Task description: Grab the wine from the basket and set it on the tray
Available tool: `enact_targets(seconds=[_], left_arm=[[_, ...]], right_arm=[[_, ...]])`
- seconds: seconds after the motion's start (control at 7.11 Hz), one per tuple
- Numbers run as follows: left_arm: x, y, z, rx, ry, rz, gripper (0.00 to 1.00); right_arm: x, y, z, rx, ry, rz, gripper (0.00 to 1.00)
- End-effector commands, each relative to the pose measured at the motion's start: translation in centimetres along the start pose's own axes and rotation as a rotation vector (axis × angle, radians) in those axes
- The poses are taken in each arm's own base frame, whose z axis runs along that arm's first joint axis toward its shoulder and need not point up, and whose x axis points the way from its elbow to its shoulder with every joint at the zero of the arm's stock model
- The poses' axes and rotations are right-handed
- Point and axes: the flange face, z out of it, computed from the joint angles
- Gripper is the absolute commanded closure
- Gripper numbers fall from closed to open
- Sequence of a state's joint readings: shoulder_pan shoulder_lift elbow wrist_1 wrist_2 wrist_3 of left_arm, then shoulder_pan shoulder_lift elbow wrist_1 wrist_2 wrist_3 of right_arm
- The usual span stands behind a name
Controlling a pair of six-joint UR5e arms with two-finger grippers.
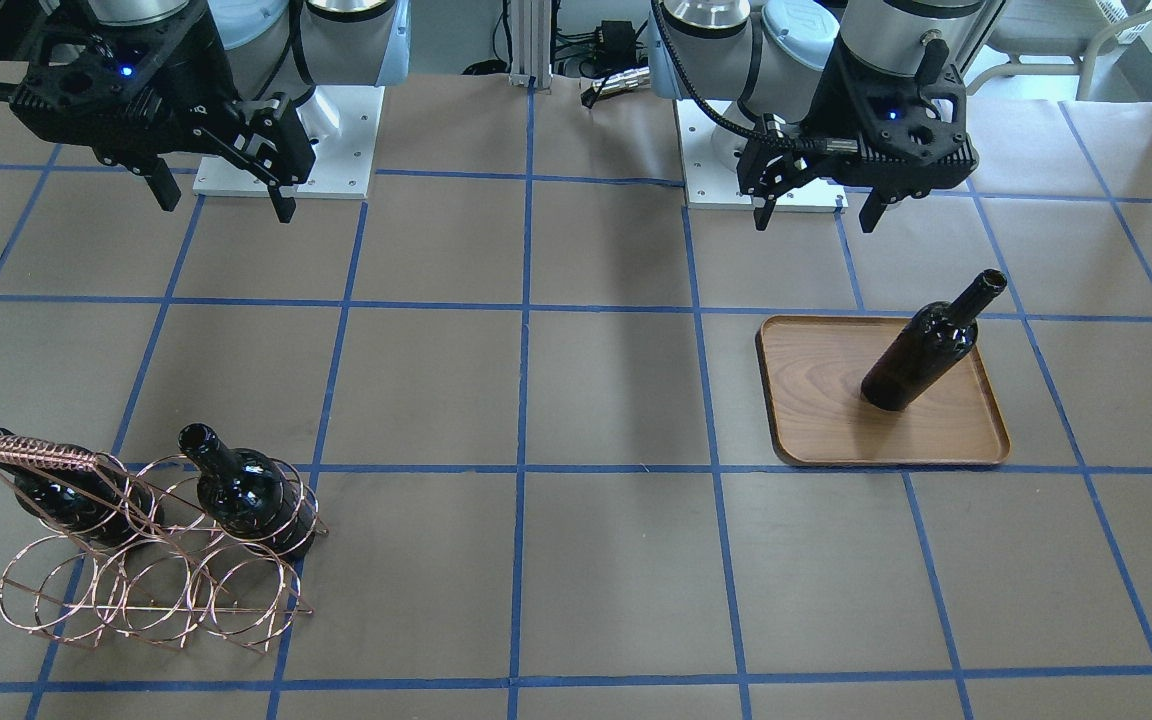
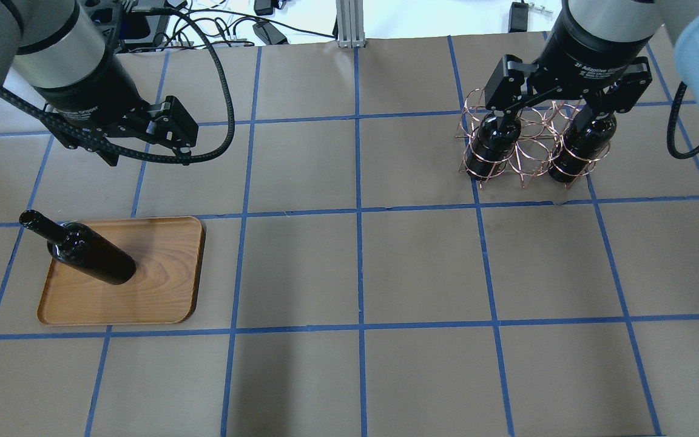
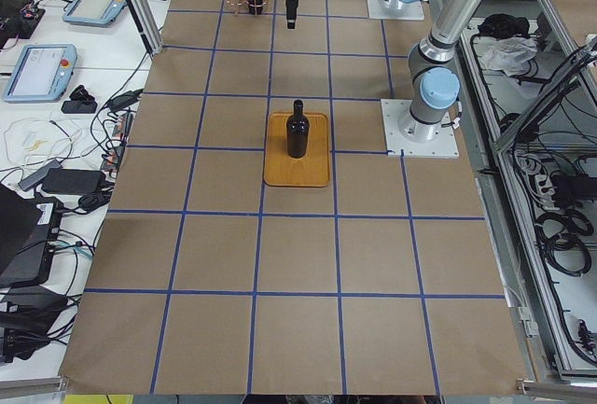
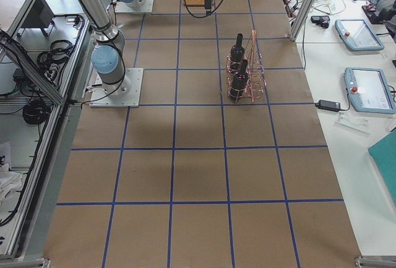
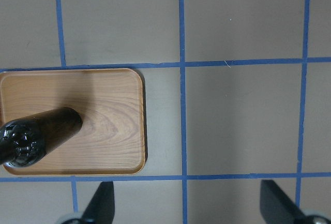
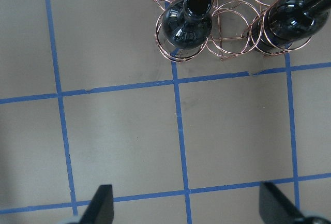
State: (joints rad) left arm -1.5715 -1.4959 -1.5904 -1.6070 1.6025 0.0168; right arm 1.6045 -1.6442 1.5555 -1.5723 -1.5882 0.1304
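One wine bottle (image 1: pixel 921 345) stands upright on the wooden tray (image 1: pixel 826 420); both also show in the overhead view, bottle (image 2: pixel 91 255) and tray (image 2: pixel 161 267). My left gripper (image 1: pixel 816 215) is open and empty, raised behind the tray; its wrist view shows the bottle (image 5: pixel 36 133) at the tray's (image 5: pixel 114 110) left. The copper wire basket (image 1: pixel 136 590) holds two more bottles (image 1: pixel 251 495) (image 1: pixel 76 500) in its outer loops. My right gripper (image 1: pixel 226 200) is open and empty, high on the robot's side of the basket (image 6: pixel 227 53).
The table is covered in brown paper with a blue tape grid (image 2: pixel 358 212). The arm bases stand on white plates (image 1: pixel 286 150) at the robot's edge. Cables (image 2: pixel 222 91) hang from the left arm.
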Motion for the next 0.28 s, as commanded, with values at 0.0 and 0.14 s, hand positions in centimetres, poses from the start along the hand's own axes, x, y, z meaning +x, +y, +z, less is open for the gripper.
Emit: enact_targets(seconds=[0.0,0.14], left_arm=[[-0.03,0.12,0.0,-0.005,0.0,0.0,0.0],[-0.12,0.29,-0.03,-0.008,-0.009,-0.002,0.0]], right_arm=[[-0.01,0.01,-0.01,0.0,-0.001,0.0,0.0],[-0.01,0.01,-0.01,0.0,-0.001,0.0,0.0]])
